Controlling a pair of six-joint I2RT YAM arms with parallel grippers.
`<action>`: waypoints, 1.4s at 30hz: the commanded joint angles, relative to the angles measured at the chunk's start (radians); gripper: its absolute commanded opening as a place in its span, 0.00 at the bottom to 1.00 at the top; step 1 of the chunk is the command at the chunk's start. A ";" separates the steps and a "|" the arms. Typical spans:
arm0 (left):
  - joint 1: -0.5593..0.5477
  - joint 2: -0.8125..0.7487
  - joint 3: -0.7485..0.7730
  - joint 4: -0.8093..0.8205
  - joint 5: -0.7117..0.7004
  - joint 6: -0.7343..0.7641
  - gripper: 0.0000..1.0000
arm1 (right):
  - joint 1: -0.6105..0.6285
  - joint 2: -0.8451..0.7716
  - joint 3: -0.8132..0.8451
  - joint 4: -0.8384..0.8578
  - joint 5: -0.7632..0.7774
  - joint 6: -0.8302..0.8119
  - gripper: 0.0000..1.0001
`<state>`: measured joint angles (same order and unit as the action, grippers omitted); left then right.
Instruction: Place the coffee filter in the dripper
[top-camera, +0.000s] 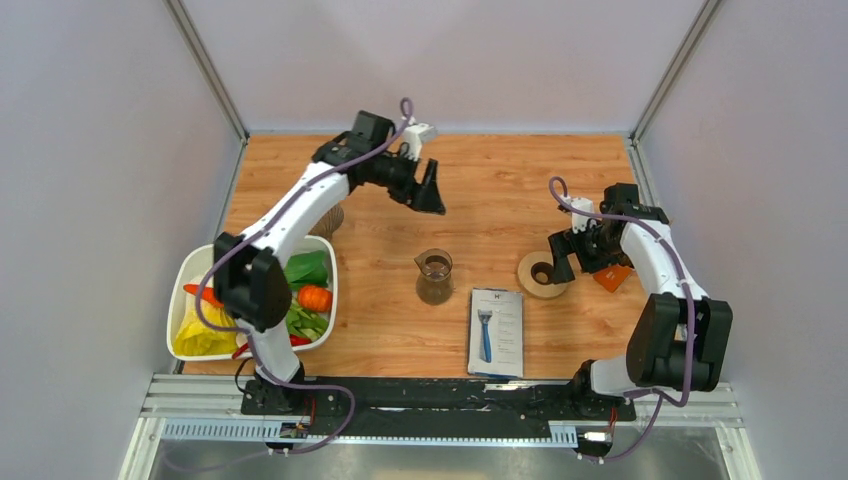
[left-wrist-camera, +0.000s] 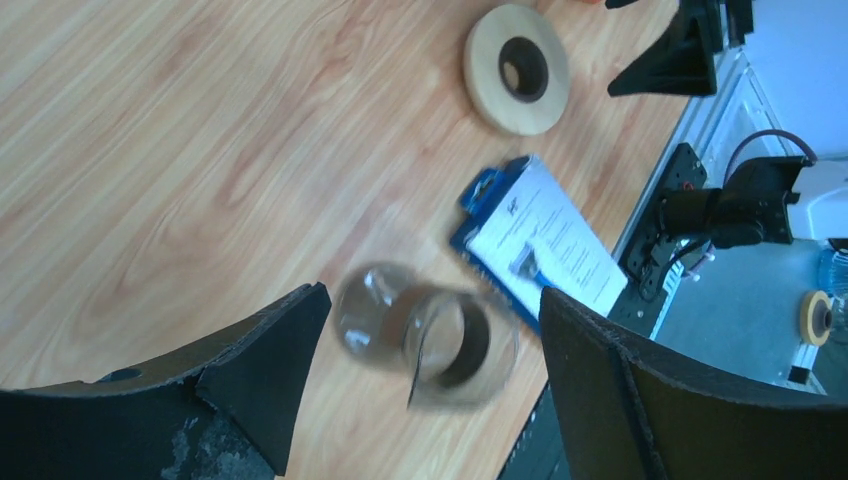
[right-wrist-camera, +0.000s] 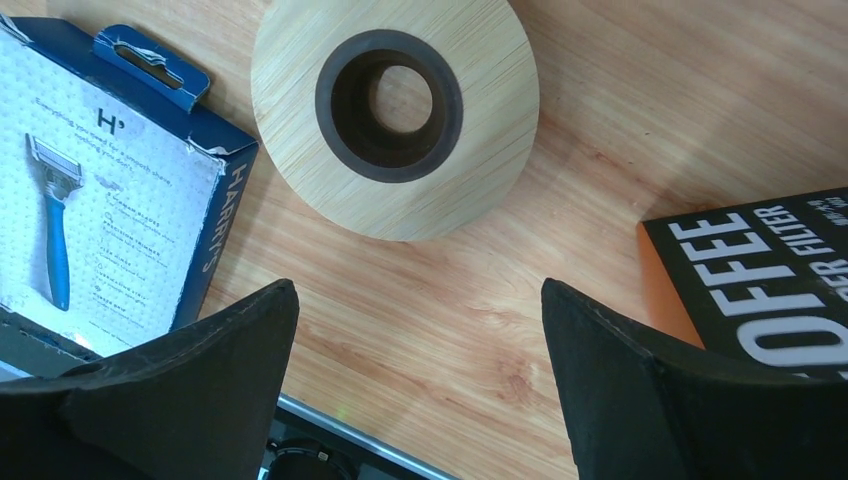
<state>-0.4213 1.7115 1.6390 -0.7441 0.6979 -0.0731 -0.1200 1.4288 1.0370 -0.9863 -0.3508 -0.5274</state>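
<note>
The dripper (top-camera: 434, 276), a small translucent brownish carafe, stands upright at the table's middle; it shows blurred in the left wrist view (left-wrist-camera: 440, 340). A light-tan ribbed cone that I take for the coffee filter (top-camera: 330, 222) sits by the white bin's far corner, partly hidden under my left arm. My left gripper (top-camera: 432, 200) hangs in the air beyond the dripper, open and empty (left-wrist-camera: 432, 295). My right gripper (top-camera: 560, 262) is open and empty too, low over bare wood (right-wrist-camera: 420, 285).
A roll of tape lies by the right gripper, with an orange-and-black box labelled coffee filter (top-camera: 612, 277) (right-wrist-camera: 760, 280) just right of it. A blue razor pack (top-camera: 497, 332) lies near the front edge. A white bin (top-camera: 190, 275) of vegetables stands left.
</note>
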 joint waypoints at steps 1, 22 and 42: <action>-0.119 0.171 0.133 0.178 0.014 -0.122 0.85 | 0.002 -0.075 0.059 -0.019 -0.005 -0.015 0.94; -0.354 0.821 0.468 0.492 0.015 -0.468 0.63 | 0.002 -0.163 0.092 -0.061 -0.045 -0.006 0.96; -0.364 0.877 0.352 0.780 0.223 -0.746 0.46 | 0.002 -0.158 0.092 -0.062 -0.016 -0.035 0.96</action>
<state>-0.7799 2.5851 1.9976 -0.0547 0.8783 -0.7654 -0.1200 1.2942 1.0897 -1.0424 -0.3725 -0.5461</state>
